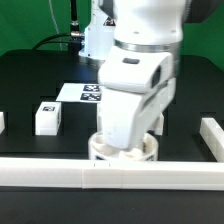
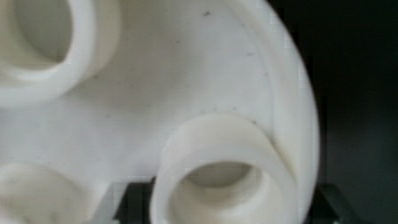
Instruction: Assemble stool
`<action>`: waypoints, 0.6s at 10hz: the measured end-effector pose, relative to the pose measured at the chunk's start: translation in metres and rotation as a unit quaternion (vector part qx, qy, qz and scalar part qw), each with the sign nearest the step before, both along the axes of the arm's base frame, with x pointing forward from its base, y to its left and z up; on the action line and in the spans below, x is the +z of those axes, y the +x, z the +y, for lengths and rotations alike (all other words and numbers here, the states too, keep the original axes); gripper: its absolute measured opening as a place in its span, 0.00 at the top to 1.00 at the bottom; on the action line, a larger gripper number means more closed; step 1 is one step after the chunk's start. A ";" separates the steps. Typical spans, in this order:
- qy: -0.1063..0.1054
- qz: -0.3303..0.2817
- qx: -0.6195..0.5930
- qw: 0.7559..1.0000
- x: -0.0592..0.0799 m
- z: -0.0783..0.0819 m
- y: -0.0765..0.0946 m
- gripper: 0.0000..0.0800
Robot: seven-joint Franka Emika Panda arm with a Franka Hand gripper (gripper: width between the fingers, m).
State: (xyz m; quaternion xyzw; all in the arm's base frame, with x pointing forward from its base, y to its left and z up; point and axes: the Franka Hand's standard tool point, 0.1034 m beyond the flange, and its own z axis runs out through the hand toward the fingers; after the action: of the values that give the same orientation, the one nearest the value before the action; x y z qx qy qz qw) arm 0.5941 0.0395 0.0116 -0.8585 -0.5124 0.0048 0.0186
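Observation:
The round white seat disc [image 1: 125, 149] lies on the black table against the front border rail. It fills the wrist view [image 2: 196, 90], showing raised ring sockets. My gripper [image 2: 217, 205] is straight down on it; in the exterior view the arm's hand [image 1: 128, 118] covers the fingers. In the wrist view the dark fingers [image 2: 128, 202] sit tight on either side of one ring socket [image 2: 222, 165]. One leg block [image 1: 47, 116] with a tag stands at the exterior view's left, apart from the disc. Another white piece [image 1: 2, 122] shows at the left edge.
The marker board [image 1: 85, 93] lies behind the arm. A long white border rail [image 1: 60, 172] runs along the front. A short white rail piece [image 1: 211, 138] stands at the exterior view's right. Cables and a stand rise at the back.

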 end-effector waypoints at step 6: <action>0.003 0.008 -0.046 0.999 0.005 0.059 0.009 0.63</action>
State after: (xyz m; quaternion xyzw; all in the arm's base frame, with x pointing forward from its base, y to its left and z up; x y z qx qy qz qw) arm 0.6033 0.0985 0.0163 -0.8810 -0.4723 0.0097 0.0252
